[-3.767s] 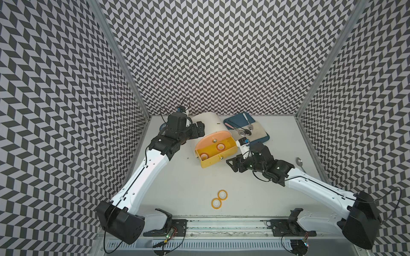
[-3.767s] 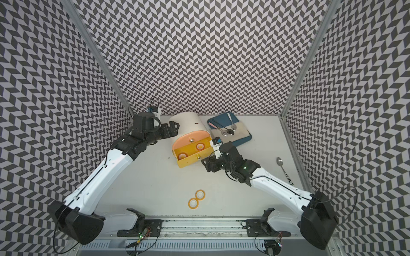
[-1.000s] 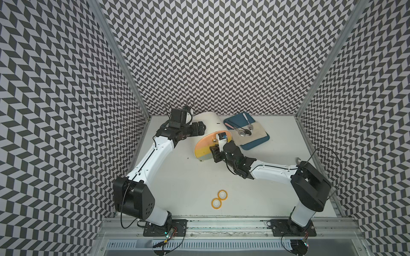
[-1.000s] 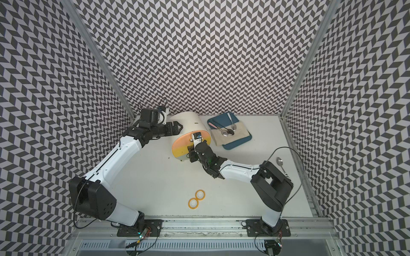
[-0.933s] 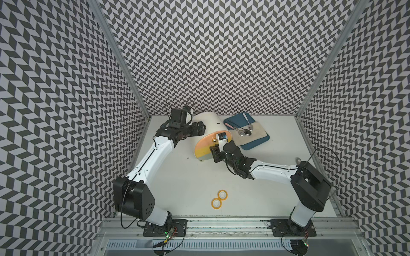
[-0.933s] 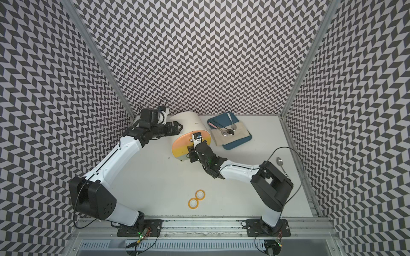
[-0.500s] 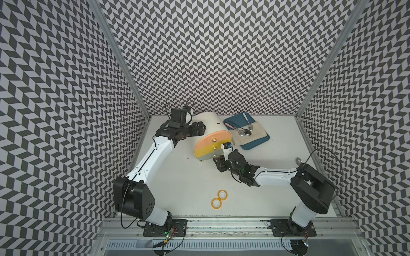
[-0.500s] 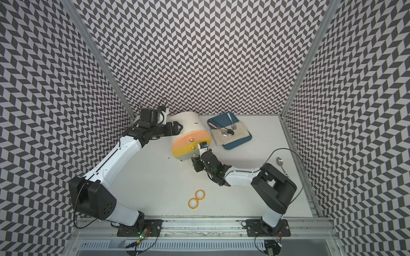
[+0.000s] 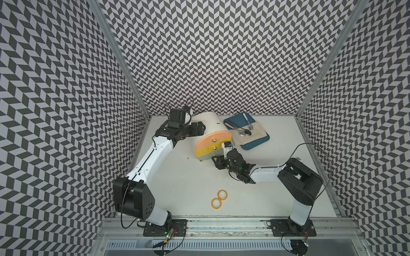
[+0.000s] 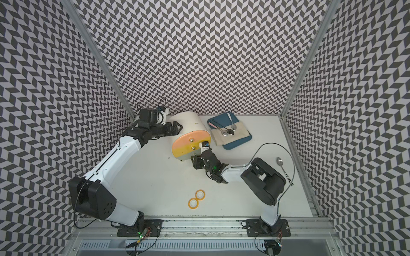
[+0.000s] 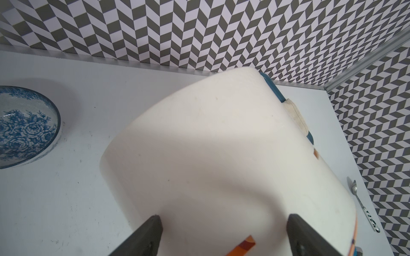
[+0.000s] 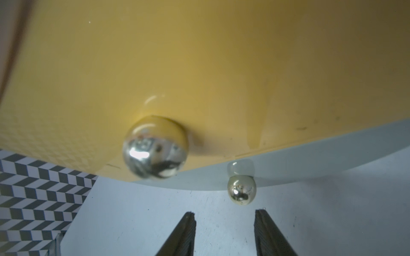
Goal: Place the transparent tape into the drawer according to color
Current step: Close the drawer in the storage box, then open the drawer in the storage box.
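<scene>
Two yellow-orange rings of transparent tape [image 9: 222,194] [image 9: 216,202] lie side by side on the table near the front, seen in both top views [image 10: 200,194]. The drawer unit [image 9: 211,145] is a white domed cabinet with a pink, a yellow and a pale drawer front, all shut. My left gripper [image 9: 201,130] [image 11: 224,221] is open wide, its fingertips at the cabinet's white back shell. My right gripper [image 9: 216,161] [image 12: 225,221] is open and holds nothing. It hangs low before the pale bottom drawer, just short of its small knob [image 12: 241,191] and below the yellow drawer's knob [image 12: 155,147].
A blue mat [image 9: 257,144] with a beige cloth and spoons [image 9: 243,132] lies right of the cabinet. A loose spoon [image 10: 280,163] rests by the right wall. A blue floral bowl [image 11: 24,126] stands left of the cabinet. Patterned walls close in three sides.
The yellow drawer, pulled out a few seconds ago, is now shut. My right gripper has moved in and down to the drawer front and closed partway. The left arm has moved down a little.
</scene>
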